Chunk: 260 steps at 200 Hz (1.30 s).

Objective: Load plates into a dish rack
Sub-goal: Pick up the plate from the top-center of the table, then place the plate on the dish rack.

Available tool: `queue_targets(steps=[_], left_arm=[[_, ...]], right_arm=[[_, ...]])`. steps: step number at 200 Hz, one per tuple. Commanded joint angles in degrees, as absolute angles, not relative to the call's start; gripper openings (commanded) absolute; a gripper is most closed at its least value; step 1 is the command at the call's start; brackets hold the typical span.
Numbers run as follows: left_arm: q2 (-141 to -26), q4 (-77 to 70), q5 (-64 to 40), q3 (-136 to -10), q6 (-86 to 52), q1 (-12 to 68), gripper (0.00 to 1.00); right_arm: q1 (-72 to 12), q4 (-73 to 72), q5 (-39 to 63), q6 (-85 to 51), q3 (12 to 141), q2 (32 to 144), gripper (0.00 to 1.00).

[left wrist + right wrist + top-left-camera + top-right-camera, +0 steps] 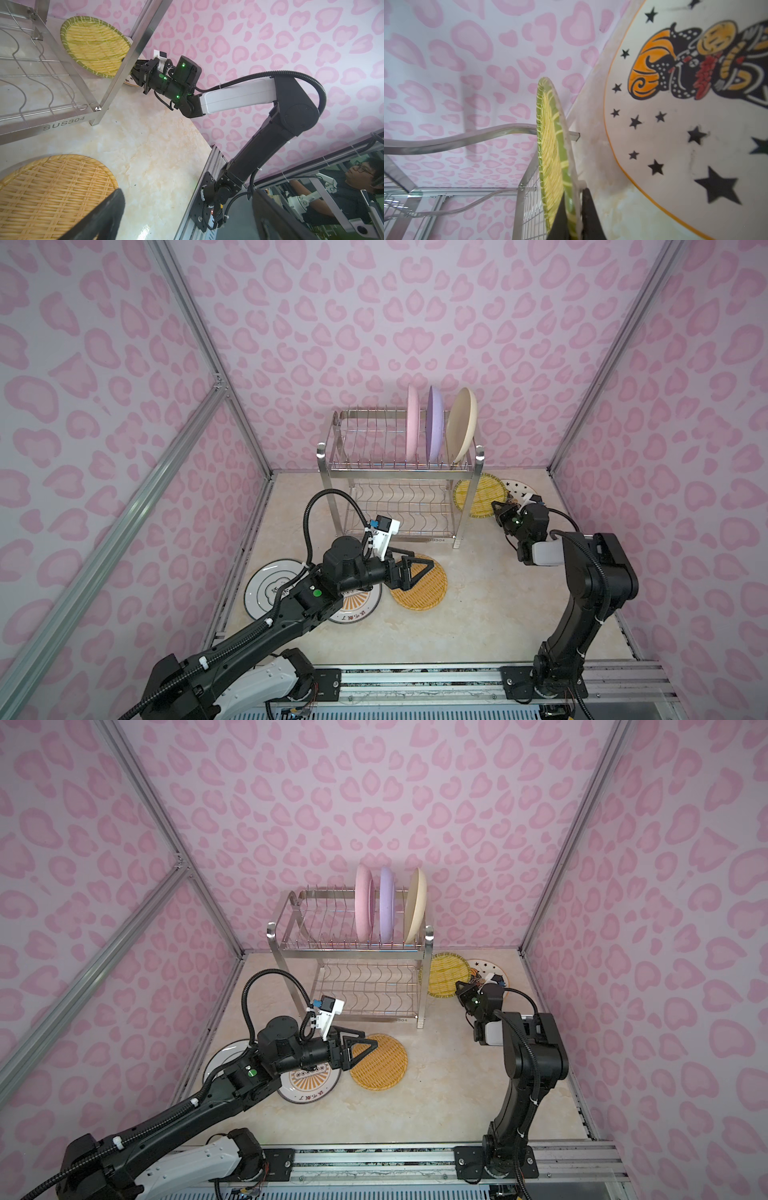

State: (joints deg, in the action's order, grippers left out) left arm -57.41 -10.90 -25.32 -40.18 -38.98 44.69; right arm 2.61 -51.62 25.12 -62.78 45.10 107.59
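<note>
Two grippers | near: left gripper (422, 559) hung wide open high over the round tan woven plate (424, 593) lying flat | farther: right gripper (574, 207), arm stretched low, squeezed the rim of the round green-edged yellow woven plate (482, 493) beside a leg of the shiny wire dish rack (374, 467) | empty prongs (365, 435) stood higher, to its left.
</note>
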Motion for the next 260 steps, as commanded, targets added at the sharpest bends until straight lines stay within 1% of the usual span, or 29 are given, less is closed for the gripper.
queue_targets(steps=[1, 19, 54, 104, 139, 192, 223, 260], left_arm=[[-57.0, -15.2, -23.2, -39.8, -39.2, 44.7, 0.97], [-57.3, -15.4, -23.2, -40.1, -39.4, 44.7, 0.97], [-57.0, -15.3, -23.1, -40.0, -39.7, 44.7, 0.97], [-56.5, -14.7, -22.7, -40.1, -39.9, 44.8, 0.97], [-56.4, -14.5, -22.2, -40.3, -39.8, 44.8, 0.97], [-57.2, -14.9, -22.6, -41.2, -41.2, 44.8, 0.97], [-57.2, -14.6, -22.5, -41.6, -41.8, 44.8, 0.97], [-57.2, -14.6, -23.1, -42.9, -43.2, 44.8, 0.97]], right_arm=[[3.3, -53.5, 26.4, -62.2, 44.6, 106.5, 0.0], [4.2, -53.7, 26.5, -63.0, 43.9, 106.1, 0.0], [6.0, -48.2, 22.4, -61.2, 41.8, 102.3, 0.0], [9.8, -39.2, 18.3, -57.2, 38.9, 93.3, 0.0], [10.9, -29.6, 14.0, -51.5, 35.8, 82.4, 0.0], [10.6, -16.1, 7.7, -44.8, 31.4, 61.3, 0.0], [8.9, -6.3, 2.1, -39.6, 30.4, 49.1, 0.0], [4.4, 3.8, -4.6, -31.5, 32.0, 36.9, 0.0]])
